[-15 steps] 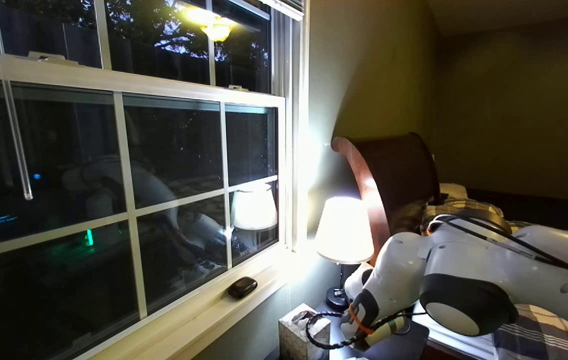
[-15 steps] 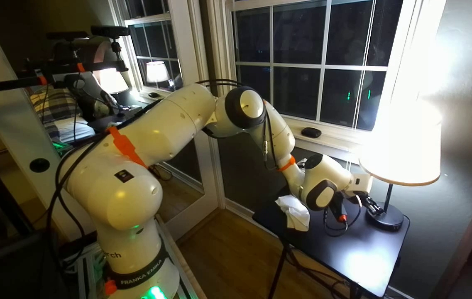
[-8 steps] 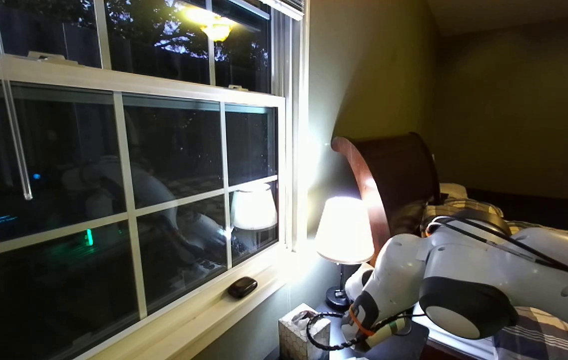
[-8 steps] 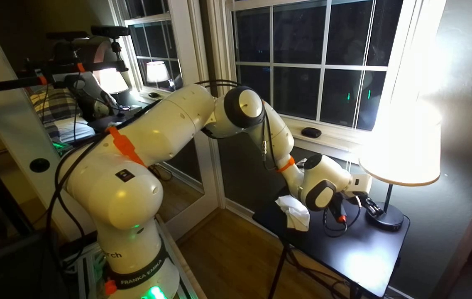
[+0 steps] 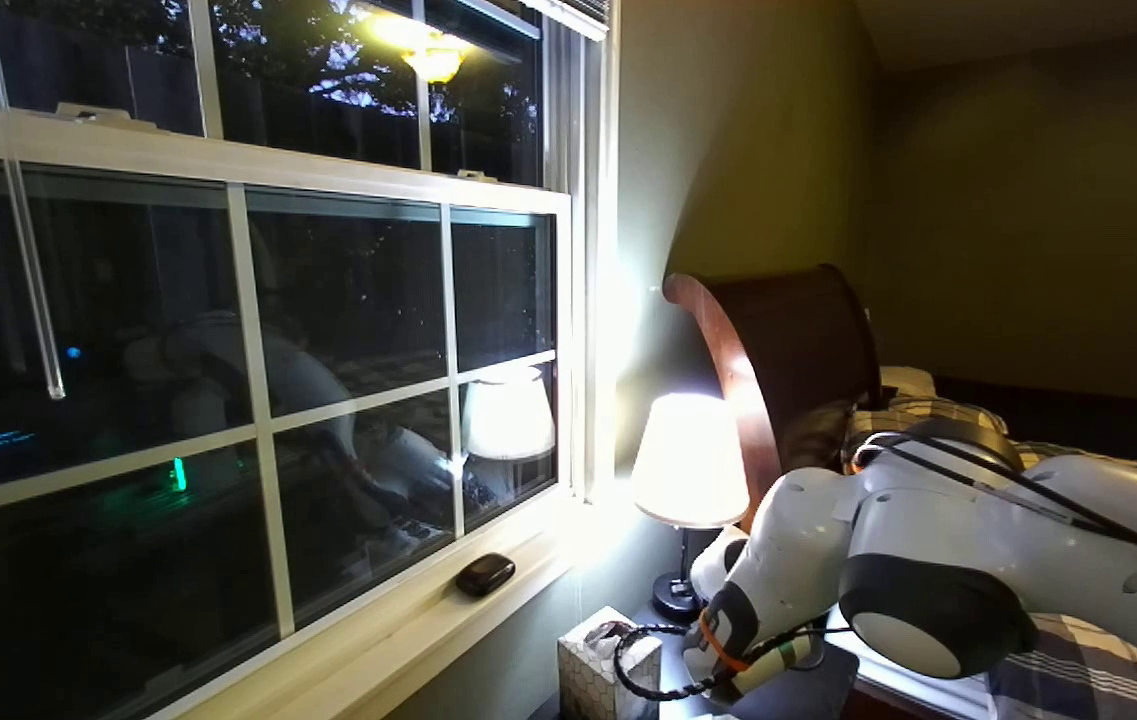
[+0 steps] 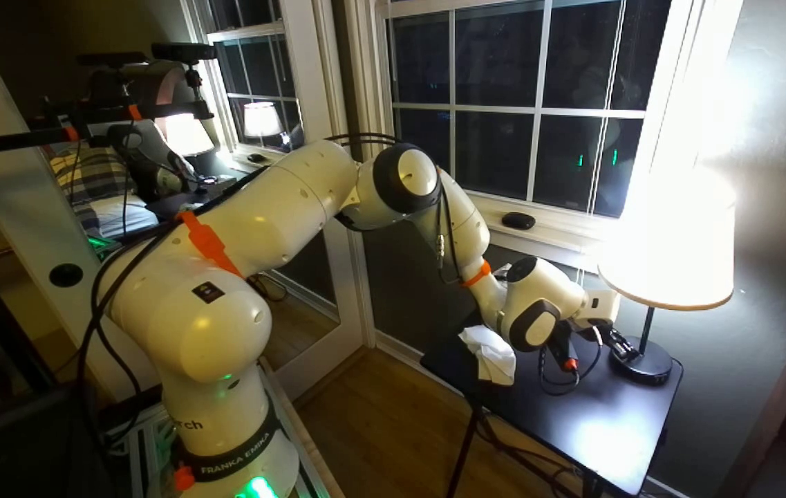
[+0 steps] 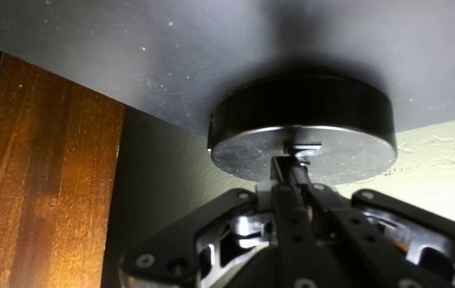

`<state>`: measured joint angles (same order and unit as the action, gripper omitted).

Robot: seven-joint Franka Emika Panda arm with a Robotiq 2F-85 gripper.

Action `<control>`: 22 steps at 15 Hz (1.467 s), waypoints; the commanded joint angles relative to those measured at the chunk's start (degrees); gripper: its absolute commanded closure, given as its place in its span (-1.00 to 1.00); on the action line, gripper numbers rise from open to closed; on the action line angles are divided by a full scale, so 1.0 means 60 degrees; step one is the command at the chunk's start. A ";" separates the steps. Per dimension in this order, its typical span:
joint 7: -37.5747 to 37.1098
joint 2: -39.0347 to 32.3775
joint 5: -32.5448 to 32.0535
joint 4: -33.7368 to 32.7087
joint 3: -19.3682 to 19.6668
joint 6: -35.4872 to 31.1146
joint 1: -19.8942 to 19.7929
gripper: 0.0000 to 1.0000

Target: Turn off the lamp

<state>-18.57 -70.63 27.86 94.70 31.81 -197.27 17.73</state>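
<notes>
Counting one lamp (image 5: 690,460): lit, upright, on one black table (image 6: 558,408), close to the wall. Parts: one tapered shade glowing white, one slim dark stem (image 6: 648,325), one round black base (image 7: 299,102). One gripper (image 7: 290,167), two fingers (image 7: 287,200) brought together, so closed. Wrist view puts the tips over the flat top of the base; touching or just above it, cannot tell. One small rectangular shape right at the tips, switch or reflection unclear. One white arm (image 6: 296,194), bent down so the gripper end sits lower than the shade.

Others: one patterned tissue box (image 5: 611,665) below the windowsill (image 5: 398,650); one crumpled white sheet (image 6: 493,356) on the table, apart from the base; one rounded black object (image 6: 518,220) on the sill, in both exterior views. One window (image 5: 348,300), lamp reflected once in its glass in an exterior view. Two mirrored shades (image 6: 185,135) in an exterior view. One dark wooden headboard (image 5: 788,350) near the lamp.
</notes>
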 commanded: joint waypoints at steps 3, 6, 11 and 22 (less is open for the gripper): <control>0.0008 -0.0499 0.0054 -0.0379 0.0453 0.1441 0.0117 1.00; -0.0041 -0.0566 0.0011 -0.0491 0.0682 0.1936 0.0194 1.00; 0.0026 -0.0043 -0.0311 -0.0044 0.0440 0.2050 0.0203 1.00; 0.0115 0.0705 -0.0152 0.1269 -0.0261 0.0541 0.0253 1.00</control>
<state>-18.36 -67.83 26.46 97.82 32.64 -191.60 18.97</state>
